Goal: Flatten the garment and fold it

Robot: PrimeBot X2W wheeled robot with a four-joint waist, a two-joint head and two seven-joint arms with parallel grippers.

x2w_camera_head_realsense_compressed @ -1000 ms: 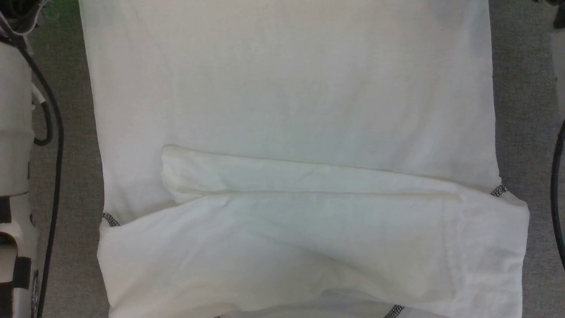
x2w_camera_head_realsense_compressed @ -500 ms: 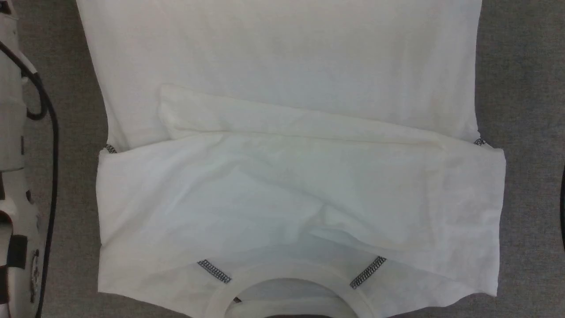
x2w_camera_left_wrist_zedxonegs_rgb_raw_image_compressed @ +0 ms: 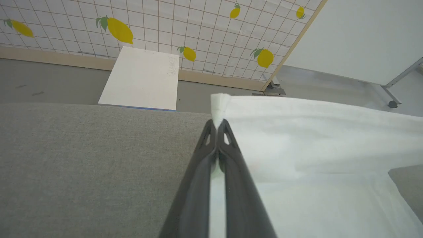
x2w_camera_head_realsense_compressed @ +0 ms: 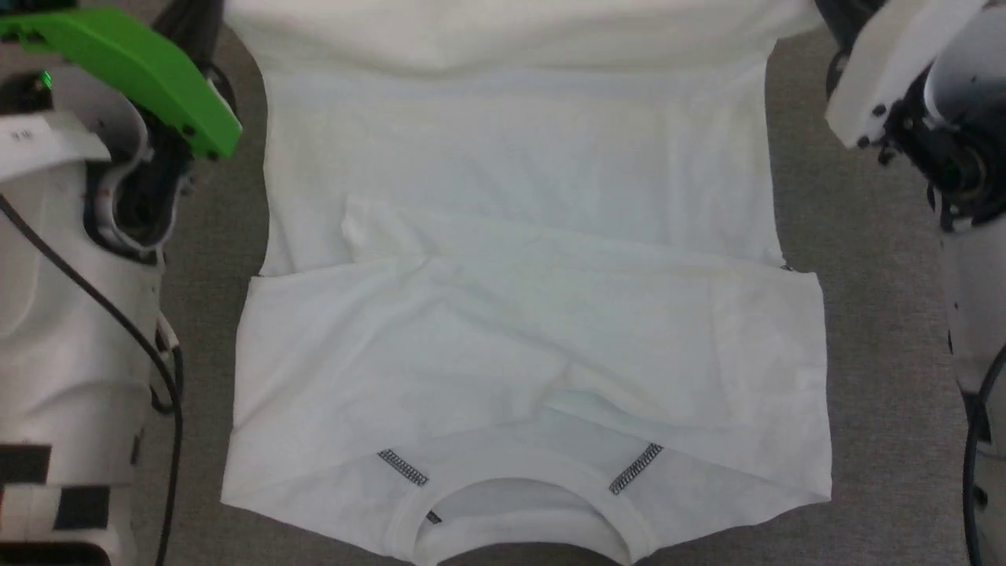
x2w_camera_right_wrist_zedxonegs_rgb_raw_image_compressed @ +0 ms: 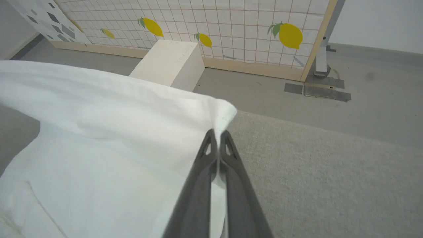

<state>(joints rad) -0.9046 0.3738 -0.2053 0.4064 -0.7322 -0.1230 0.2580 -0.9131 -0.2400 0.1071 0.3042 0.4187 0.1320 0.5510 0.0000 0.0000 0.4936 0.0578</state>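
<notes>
Lying on the grey surface [x2w_camera_head_realsense_compressed: 880, 393] in the head view, the garment [x2w_camera_head_realsense_compressed: 519, 338] has its collar nearest the robot and its long axis running away to the raised far hem, with the left arm [x2w_camera_head_realsense_compressed: 71, 314] and right arm [x2w_camera_head_realsense_compressed: 971, 314] reaching forward along its sides, equally near. The left wrist view shows the left gripper [x2w_camera_left_wrist_zedxonegs_rgb_raw_image_compressed: 217, 124] pinched tight on the hem's left corner. The right wrist view shows the right gripper [x2w_camera_right_wrist_zedxonegs_rgb_raw_image_compressed: 218, 134] clamped on the opposite corner, cloth sagging between them.
</notes>
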